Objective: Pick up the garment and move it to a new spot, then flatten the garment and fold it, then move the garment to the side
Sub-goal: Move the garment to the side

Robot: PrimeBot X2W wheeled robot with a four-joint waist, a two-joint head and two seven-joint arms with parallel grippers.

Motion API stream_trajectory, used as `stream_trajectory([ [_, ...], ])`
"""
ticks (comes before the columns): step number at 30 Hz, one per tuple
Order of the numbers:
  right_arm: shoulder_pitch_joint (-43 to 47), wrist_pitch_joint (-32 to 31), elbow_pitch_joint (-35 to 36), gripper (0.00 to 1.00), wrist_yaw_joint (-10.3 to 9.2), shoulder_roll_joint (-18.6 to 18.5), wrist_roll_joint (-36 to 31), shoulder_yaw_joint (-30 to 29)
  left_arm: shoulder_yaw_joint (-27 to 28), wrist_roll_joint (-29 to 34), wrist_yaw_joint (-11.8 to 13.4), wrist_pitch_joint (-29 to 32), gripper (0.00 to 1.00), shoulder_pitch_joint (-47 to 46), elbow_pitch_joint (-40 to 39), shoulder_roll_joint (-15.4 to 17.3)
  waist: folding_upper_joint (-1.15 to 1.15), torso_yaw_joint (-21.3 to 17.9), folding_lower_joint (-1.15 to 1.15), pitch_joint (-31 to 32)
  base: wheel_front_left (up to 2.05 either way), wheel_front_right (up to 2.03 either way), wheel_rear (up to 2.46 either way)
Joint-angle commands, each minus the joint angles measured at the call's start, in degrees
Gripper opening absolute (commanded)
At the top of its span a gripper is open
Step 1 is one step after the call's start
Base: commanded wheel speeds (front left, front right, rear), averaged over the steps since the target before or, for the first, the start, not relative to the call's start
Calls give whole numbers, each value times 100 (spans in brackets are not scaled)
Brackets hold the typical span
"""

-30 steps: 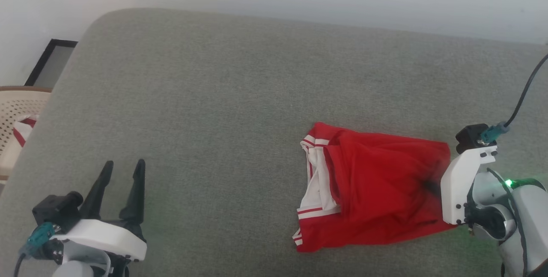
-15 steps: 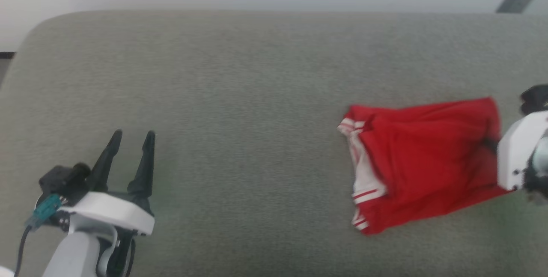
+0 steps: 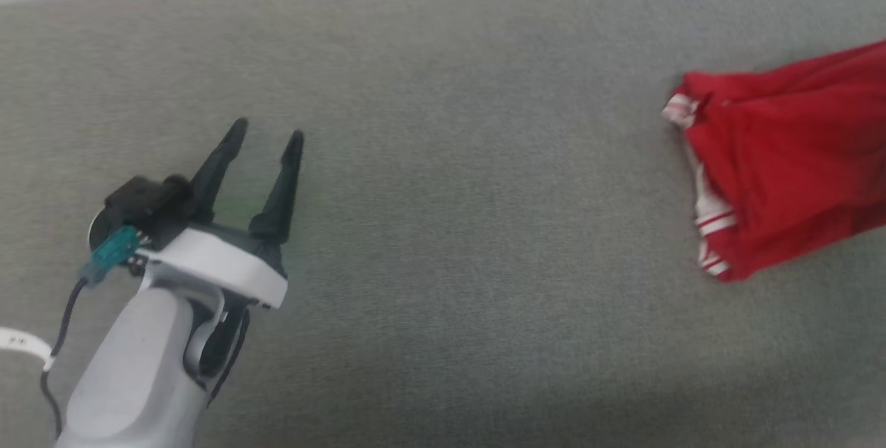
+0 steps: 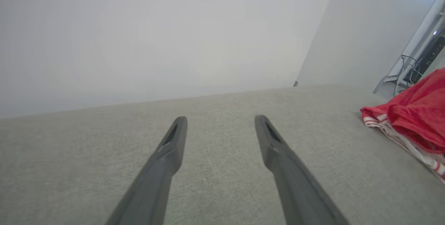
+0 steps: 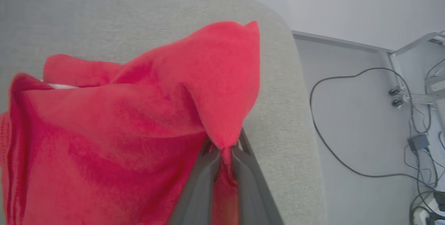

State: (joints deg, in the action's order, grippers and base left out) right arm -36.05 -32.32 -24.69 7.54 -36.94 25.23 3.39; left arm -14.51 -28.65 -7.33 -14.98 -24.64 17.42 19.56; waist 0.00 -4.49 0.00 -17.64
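Note:
The garment (image 3: 789,157), a folded red shirt with white striped trim, lies at the head view's right edge on the grey cushion (image 3: 443,157). In the right wrist view my right gripper (image 5: 224,152) is shut on a pinched fold of the garment (image 5: 139,113), which bunches up over the fingers. My left gripper (image 3: 266,140) stands open over bare cushion at the lower left, far from the cloth. The left wrist view has its two fingers (image 4: 174,145) spread, with the garment (image 4: 413,120) at the right edge.
The cushion's rounded end (image 5: 288,89) drops to a pale floor with a loose black cable (image 5: 333,141) and a plug block (image 5: 417,143). A white wall (image 4: 156,37) runs behind the cushion. A metal stand (image 4: 413,65) with cables is at the far right.
The head camera has swung right, so the cushion has slid left in the picture. The garment has gone right with my right gripper, which has left the head view. The left gripper stays open.

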Motion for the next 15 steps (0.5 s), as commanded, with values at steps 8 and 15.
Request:
stream_trajectory([
  [8, -643, 777, -616, 0, -10, -345, -386, 102, -532, -92, -15, -27, 100, -678, 61, 106, 0, -410, 0, -531, 0, 0, 0],
  [15, -1041, 1357, -1130, 0, -10, -501, -751, 239, -917, -142, -15, -26, 100, -1117, 41, 183, 0, -550, 0, -875, 0, 0, 0],
])
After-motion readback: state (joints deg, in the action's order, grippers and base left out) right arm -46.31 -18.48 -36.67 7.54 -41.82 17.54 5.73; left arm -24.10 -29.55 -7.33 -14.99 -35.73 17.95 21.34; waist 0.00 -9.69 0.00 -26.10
